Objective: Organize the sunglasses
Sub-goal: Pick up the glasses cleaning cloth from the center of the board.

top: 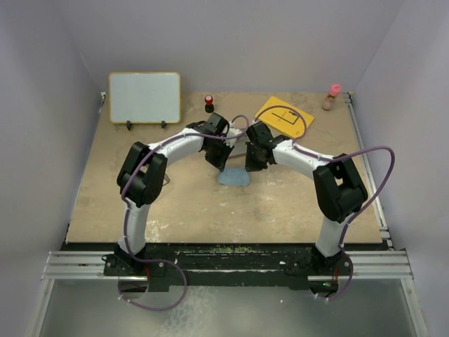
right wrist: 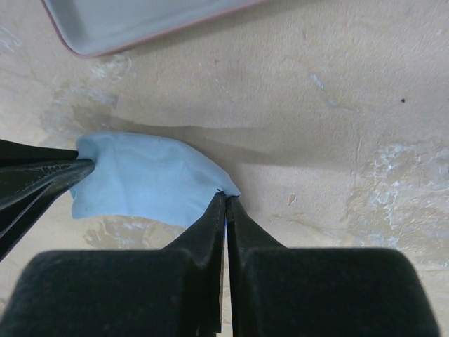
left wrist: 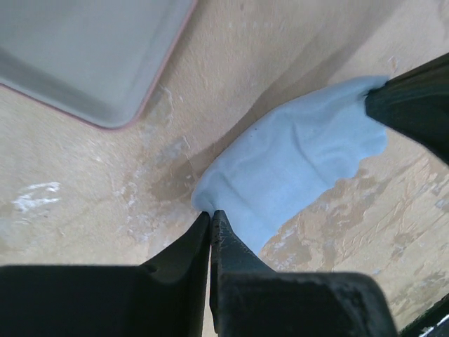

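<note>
A light blue cloth (top: 233,177) lies mid-table, held at two opposite corners. My left gripper (top: 219,167) is shut on its left corner, and in the left wrist view the closed tips (left wrist: 210,213) pinch the cloth (left wrist: 295,161). My right gripper (top: 250,167) is shut on the other corner, tips (right wrist: 226,195) pressed together on the cloth's edge (right wrist: 140,179). A thin dark wire shape (top: 167,184) beside the left arm's elbow may be the sunglasses, mostly hidden by the arm.
A grey-white board with a pinkish-tan rim (top: 144,97) stands at the back left, and a separate grey tray lies just behind the cloth, its corner showing in both wrist views (left wrist: 84,56) (right wrist: 140,21). At the back are a yellow card (top: 284,117), a small red-topped object (top: 209,102) and a pink-capped bottle (top: 332,97).
</note>
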Controlling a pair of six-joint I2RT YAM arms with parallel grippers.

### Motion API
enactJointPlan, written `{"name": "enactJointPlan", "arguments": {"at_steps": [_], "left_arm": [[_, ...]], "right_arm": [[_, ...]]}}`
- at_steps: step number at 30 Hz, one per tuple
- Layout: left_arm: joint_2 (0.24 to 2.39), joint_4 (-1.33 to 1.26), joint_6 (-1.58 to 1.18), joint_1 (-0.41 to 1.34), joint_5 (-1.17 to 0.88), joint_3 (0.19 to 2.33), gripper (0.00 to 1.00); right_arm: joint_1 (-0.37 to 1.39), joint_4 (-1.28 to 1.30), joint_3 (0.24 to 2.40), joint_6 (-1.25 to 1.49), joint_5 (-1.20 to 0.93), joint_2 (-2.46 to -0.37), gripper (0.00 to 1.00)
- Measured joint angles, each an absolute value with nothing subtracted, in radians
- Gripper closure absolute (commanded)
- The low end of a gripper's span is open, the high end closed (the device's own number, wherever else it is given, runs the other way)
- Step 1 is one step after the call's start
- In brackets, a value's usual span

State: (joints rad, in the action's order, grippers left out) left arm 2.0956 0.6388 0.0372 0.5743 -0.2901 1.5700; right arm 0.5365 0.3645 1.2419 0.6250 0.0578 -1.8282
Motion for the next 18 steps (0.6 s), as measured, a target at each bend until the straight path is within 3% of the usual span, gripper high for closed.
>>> {"name": "enactJointPlan", "arguments": {"at_steps": [18], "left_arm": [[2.166, 0.653, 0.012, 0.572, -0.272, 1.745, 0.96]], "right_arm": [[0.483, 0.442, 1.401, 0.635, 0.131, -1.918, 1.0]]}}
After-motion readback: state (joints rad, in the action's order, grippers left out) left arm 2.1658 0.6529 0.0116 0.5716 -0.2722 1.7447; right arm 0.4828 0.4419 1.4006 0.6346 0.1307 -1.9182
